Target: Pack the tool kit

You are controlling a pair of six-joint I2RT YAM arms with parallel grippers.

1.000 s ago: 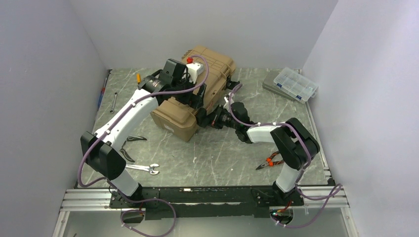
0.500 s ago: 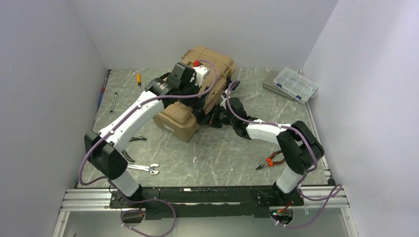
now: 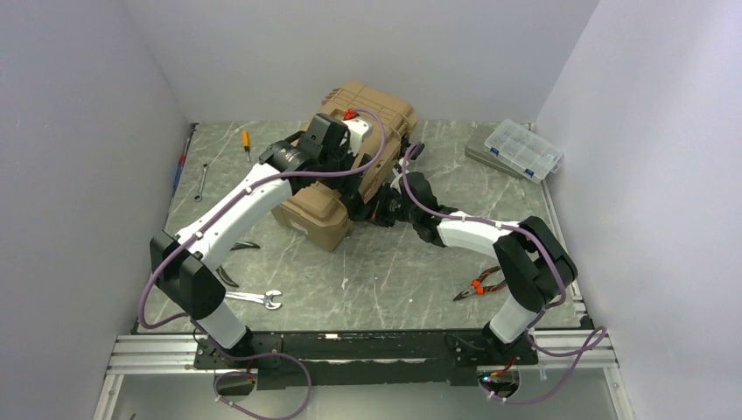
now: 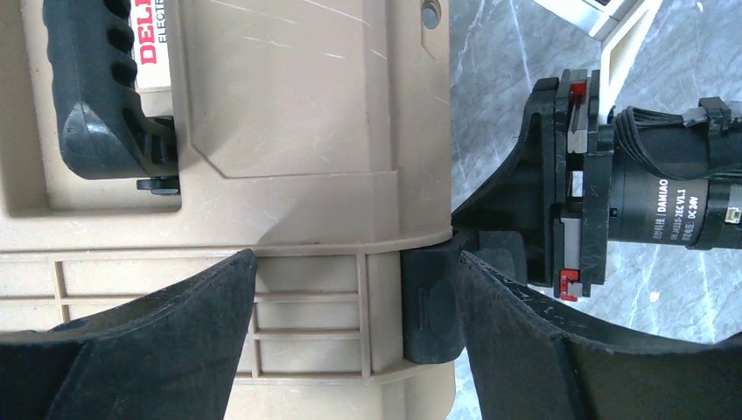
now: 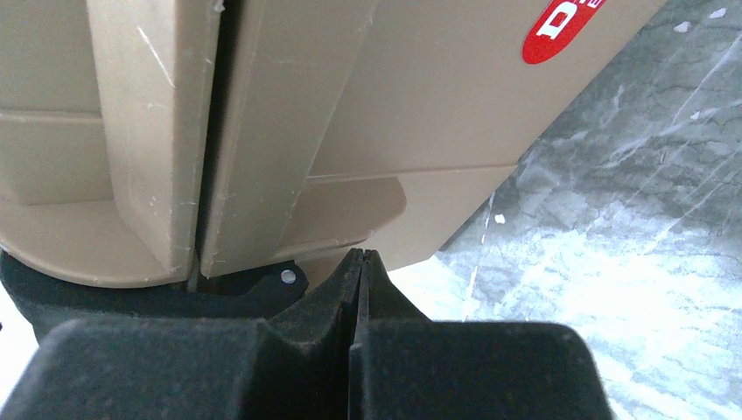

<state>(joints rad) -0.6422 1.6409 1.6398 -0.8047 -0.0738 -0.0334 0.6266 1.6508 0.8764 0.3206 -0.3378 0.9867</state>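
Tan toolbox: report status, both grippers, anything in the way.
Left gripper open over black latch. Right gripper shut, empty, at tan hard-plastic toolbox corner. Toolbox looks closed. Silver spanner, orange-handled pliers loose on table.

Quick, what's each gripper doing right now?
Left gripper: open, over the toolbox.
Right gripper: closed, holding nothing.

Toolbox point(image 3: 389, 109) tan, pale scuffs. Handle point(image 4: 96, 87) and latch point(image 4: 433, 306) black. Label point(image 5: 569, 31) red, white lettering (cropped). Table point(image 3: 394, 271) grey-green marble pattern, white veins. Pliers point(image 3: 479, 287), 4 o'clock: orange-and-black grips. Screwdriver point(image 3: 246, 138), 10 o'clock: orange handle.
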